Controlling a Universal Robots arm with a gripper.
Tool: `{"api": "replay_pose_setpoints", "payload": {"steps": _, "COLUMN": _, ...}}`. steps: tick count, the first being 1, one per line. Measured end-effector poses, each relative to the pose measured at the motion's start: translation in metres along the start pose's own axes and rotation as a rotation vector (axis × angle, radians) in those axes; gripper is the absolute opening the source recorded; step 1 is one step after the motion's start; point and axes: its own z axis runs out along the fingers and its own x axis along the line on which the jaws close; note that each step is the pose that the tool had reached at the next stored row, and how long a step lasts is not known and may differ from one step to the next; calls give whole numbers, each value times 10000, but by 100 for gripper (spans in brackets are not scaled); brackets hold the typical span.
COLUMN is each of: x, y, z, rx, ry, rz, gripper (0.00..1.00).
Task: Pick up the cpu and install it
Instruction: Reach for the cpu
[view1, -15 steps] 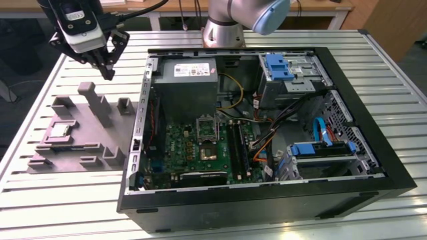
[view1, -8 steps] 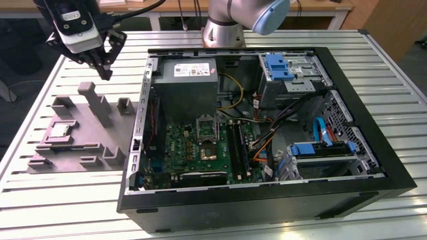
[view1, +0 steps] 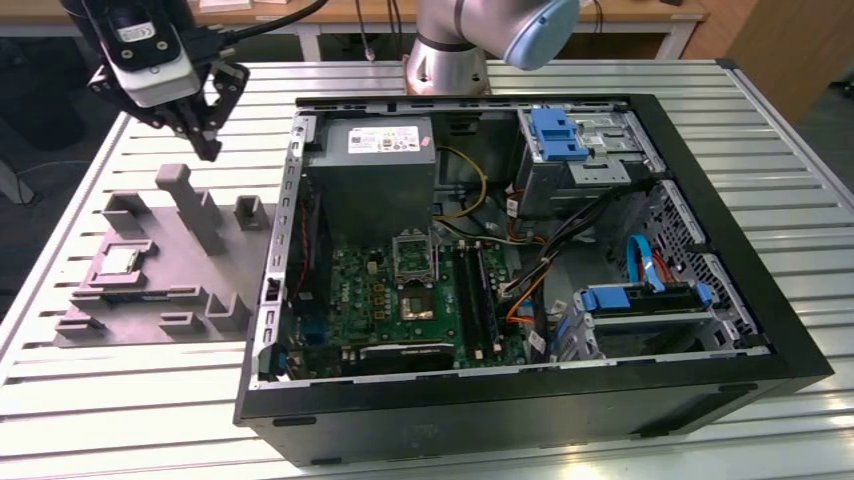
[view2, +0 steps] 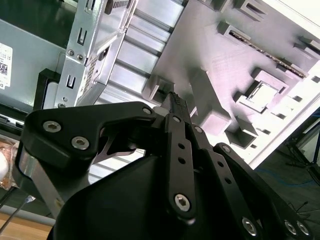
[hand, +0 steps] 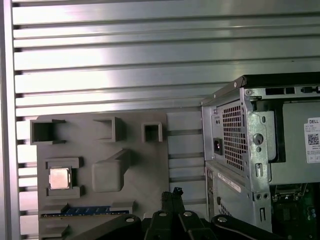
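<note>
Exterior view: the gripper (view1: 208, 150) of the arm I am running hangs in the air at the far left of a slatted metal table (view1: 134, 400). Its two black fingers are drawn together to one narrow point, with nothing between them. In the second wrist view the gripper (view2: 175, 101) shows the same closed tip, and in the first wrist view the gripper (hand: 176, 192) does too.

Below the gripper, on the exterior view's left, a grey moulded fixture plate (view1: 174, 270) lies flat on the table. It carries several upright blocks, and the tallest block (view1: 200, 215) stands just under the fingertips without touching them.

The cpu (view1: 124, 262) is a small silvery square lying flat in a framed pocket near the left edge of the plate. It is nearer to me than the gripper and well apart from it. In the first wrist view the cpu (hand: 59, 178) sits squarely in that pocket, untouched.

Just beside the plate, on the exterior view's right, a black computer case (view1: 534, 410) lies open on its side. Inside it I see:
- a green motherboard (view1: 387, 290) at the near left;
- a grey power supply (view1: 380, 170) beyond the motherboard;
- blue drive brackets (view1: 558, 135) at the far right.
</note>
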Motion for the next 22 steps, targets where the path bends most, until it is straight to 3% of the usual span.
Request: {"api": "replay_pose_setpoints", "payload": {"steps": 22, "x": 166, "y": -13, "z": 5, "rx": 0, "ry": 0, "rz": 0, "gripper": 11}}
